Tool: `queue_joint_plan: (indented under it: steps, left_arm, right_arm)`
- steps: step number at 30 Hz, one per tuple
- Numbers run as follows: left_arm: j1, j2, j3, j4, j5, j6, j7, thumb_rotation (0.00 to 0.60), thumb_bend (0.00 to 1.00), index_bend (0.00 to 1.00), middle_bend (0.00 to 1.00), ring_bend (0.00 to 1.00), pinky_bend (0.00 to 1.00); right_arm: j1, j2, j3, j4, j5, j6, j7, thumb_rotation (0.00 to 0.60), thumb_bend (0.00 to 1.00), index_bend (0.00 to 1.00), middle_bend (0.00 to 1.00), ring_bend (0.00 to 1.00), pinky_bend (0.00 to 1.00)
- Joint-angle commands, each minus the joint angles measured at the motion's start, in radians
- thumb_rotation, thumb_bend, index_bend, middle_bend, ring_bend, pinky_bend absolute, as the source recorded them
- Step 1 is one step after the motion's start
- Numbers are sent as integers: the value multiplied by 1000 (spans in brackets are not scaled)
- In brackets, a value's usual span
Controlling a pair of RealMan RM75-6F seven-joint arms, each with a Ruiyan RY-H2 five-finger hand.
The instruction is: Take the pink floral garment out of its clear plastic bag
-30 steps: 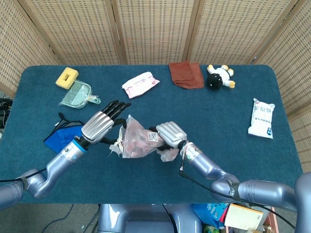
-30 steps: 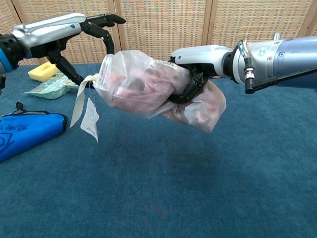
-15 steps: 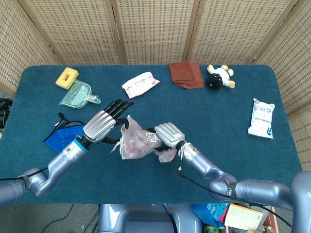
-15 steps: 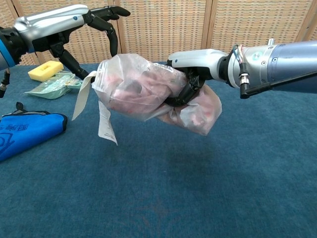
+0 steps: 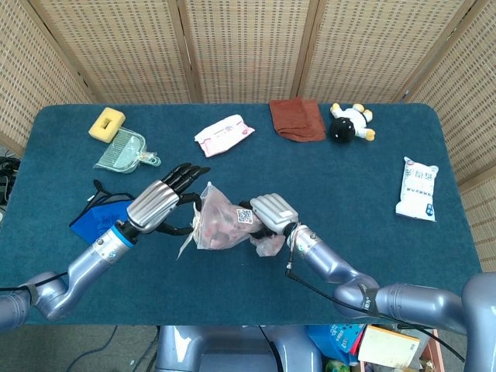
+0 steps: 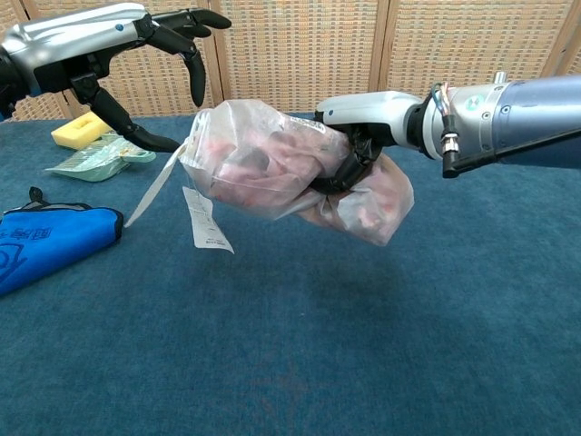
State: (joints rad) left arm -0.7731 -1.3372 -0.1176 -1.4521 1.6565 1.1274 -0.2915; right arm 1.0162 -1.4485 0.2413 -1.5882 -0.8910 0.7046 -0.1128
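- chest view: right hand (image 6: 363,123) grasps the clear plastic bag (image 6: 272,163) around its middle, above the table (image 6: 363,345).
- left hand (image 6: 118,45), fingers spread and empty, just beside the bag's end.

Pink floral garment (image 6: 263,159) blurred behind clear plastic bag (image 6: 227,127); hanging tag (image 6: 207,232) print illegible.

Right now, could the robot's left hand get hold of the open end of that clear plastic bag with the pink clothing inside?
Probably yes. The left hand is spread open beside the mouth end of the clear plastic bag, which the right hand holds up off the blue table. Nothing lies between them; only paper tags dangle there.
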Motion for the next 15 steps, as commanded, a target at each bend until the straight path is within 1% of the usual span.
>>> queue_joint_plan:
  steps: [1, 4, 8, 15]
  left_arm:
    - [-4, -9, 7, 6, -3, -8, -2, 600, 205, 523, 0, 0, 0]
    - [-9, -19, 8, 13, -8, -11, 1, 600, 205, 526, 0, 0, 0]
    - [-13, -29, 2, 22, -25, -17, 31, 600, 207, 556, 0, 0, 0]
    - [-23, -44, -7, 30, -52, -33, 46, 600, 206, 558, 0, 0, 0]
  right_arm:
    - [1, 3, -2, -1, 1, -1, 1, 600, 990, 550, 572, 554, 600]
    - [1, 6, -4, -3, 2, -1, 2, 600, 990, 550, 571, 554, 600]
    - [2, 10, -7, -5, 0, -3, 4, 600, 991, 550, 572, 554, 600]
    - [3, 10, -11, -12, -11, -5, 9, 600, 994, 553, 574, 554, 600]
